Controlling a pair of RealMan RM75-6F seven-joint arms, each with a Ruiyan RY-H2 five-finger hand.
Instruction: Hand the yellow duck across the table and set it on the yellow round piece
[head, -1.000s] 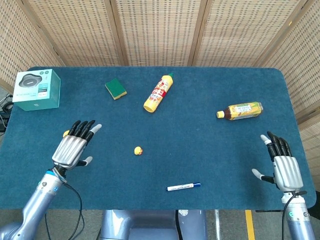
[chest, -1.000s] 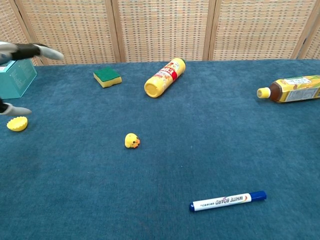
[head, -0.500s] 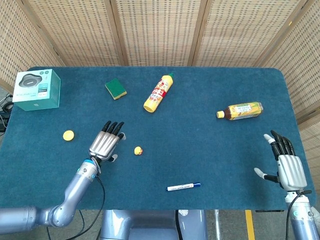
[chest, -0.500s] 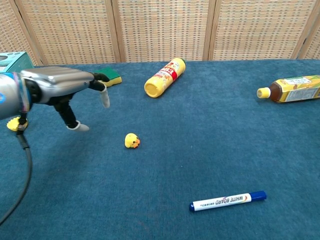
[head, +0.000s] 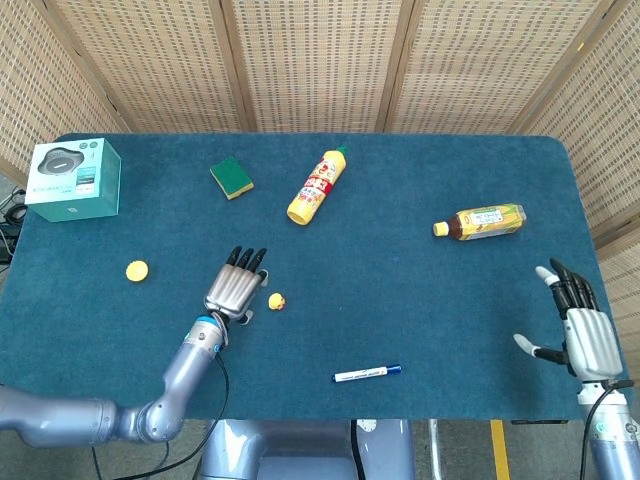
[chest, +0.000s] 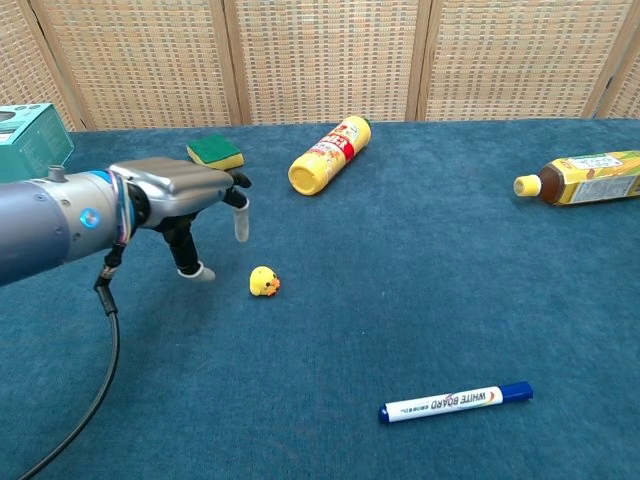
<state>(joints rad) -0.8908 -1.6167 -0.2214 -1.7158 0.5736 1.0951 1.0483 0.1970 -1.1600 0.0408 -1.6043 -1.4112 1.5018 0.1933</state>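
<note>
The small yellow duck (head: 276, 301) (chest: 264, 282) sits on the blue table a little left of centre. My left hand (head: 235, 287) (chest: 190, 195) hovers just to its left, palm down, fingers spread, holding nothing and not touching the duck. The yellow round piece (head: 136, 270) lies further left on the table; the chest view does not show it, my arm is in front. At the table's right front corner my right hand (head: 580, 325) stands open and empty, seen only in the head view.
A teal box (head: 72, 178) stands at the back left, a green-and-yellow sponge (head: 231, 177) and a yellow sauce bottle (head: 317, 186) lie at the back. A tea bottle (head: 483, 222) lies at the right. A whiteboard marker (head: 366, 374) lies near the front edge.
My left hand has swept right from over the round piece to just beside the duck. The right hand has drifted slightly right. The duck has not moved.
</note>
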